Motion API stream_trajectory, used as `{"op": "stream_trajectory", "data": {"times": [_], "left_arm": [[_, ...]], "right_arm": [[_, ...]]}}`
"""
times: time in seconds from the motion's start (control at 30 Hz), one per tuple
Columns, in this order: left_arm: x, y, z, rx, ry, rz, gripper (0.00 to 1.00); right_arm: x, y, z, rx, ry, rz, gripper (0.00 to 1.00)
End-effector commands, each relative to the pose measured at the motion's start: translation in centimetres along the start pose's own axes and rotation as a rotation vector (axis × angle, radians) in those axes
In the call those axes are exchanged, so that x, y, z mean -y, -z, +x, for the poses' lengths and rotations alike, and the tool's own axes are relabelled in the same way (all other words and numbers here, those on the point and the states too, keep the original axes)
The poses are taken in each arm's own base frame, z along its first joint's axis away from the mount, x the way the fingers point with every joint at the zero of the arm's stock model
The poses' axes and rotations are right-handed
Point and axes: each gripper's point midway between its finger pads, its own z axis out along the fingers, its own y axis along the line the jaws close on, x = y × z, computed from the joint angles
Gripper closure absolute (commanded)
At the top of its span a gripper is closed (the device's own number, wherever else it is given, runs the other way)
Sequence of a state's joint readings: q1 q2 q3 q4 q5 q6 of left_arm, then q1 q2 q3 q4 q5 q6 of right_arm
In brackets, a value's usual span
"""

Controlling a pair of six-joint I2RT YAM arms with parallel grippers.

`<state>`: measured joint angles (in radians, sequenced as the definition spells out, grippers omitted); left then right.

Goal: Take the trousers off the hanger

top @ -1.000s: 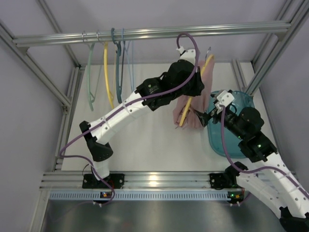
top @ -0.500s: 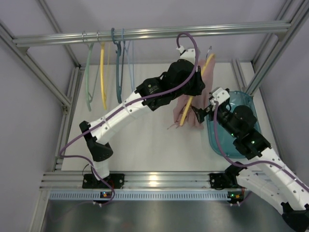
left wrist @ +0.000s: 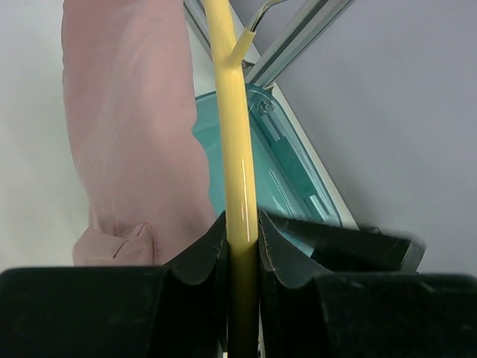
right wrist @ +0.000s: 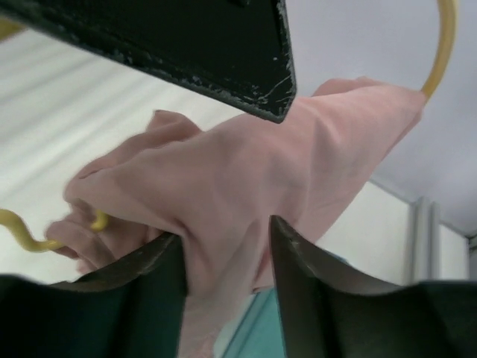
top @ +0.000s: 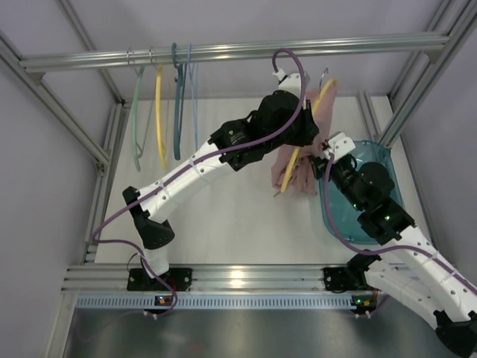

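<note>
Framing: grey aluminium-profile cage (top: 238, 52), top rail across the back, pale walls around.
Surface: white tabletop (top: 223, 216); teal plastic tray (top: 376, 160) on its right side.
Rail: spare green, yellow, teal and blue hangers (top: 160, 112) hang at the left.
Task items: thin yellow curved hanger (top: 298, 156) tilted above the table, right of centre; dusty-pink fabric trousers (top: 304, 175) draped over it, just beside the tray.
Left gripper (left wrist: 242, 246): clamped tight on the hanger bar.
Right gripper (right wrist: 227, 261): narrow gap with a trouser fold between the fingers; still closing, not yet pinched, contact partly hidden.
Top view only: spare hangers, both arms, whole table.
Left wrist only: tray behind the bar.
Right wrist only: cloth fold inside the fingers.
</note>
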<state>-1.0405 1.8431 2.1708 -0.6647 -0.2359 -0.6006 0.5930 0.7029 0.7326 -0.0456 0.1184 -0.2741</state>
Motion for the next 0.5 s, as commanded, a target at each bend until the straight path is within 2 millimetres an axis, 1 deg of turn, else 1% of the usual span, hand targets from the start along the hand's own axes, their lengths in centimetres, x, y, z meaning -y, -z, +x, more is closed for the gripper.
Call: {"op": "stream_trajectory", "data": {"times": [0.0, 0.07, 0.1, 0.13, 0.27, 0.3, 0.33, 0.4, 0.47], "left_arm": [[4.0, 4.9, -7.0, 0.203, 0.057, 0.161, 1.00], [3.7, 4.9, -6.8, 0.198, 0.054, 0.155, 1.00], [3.4, 4.7, -6.2, 0.185, 0.050, 0.147, 1.00], [3.3, 4.6, -6.0, 0.180, 0.049, 0.144, 1.00], [2.5, 4.4, -4.9, 0.157, 0.042, 0.123, 1.00], [2.4, 4.5, -4.9, 0.157, 0.042, 0.121, 1.00], [2.1, 4.3, -4.5, 0.148, 0.039, 0.111, 1.00], [2.0, 4.5, -4.7, 0.155, 0.038, 0.108, 1.00], [1.8, 4.4, -4.7, 0.154, 0.032, 0.104, 1.00]], "right_arm": [[0.9, 0.1, -2.4, 0.072, 0.009, 0.031, 0.60], [1.2, 0.3, -3.6, 0.098, 0.002, 0.034, 0.78], [1.6, 0.5, -4.9, 0.125, -0.003, 0.041, 0.93], [1.9, 0.6, -5.4, 0.133, -0.003, 0.050, 1.00], [3.0, 1.3, -7.9, 0.173, 0.011, 0.073, 1.00], [3.4, 1.6, -9.0, 0.195, 0.009, 0.077, 1.00], [3.5, 1.6, -9.5, 0.203, 0.010, 0.079, 1.00], [3.8, 1.8, -10.5, 0.218, 0.005, 0.077, 1.00], [3.8, 1.9, -10.8, 0.222, 0.003, 0.074, 1.00]]}}
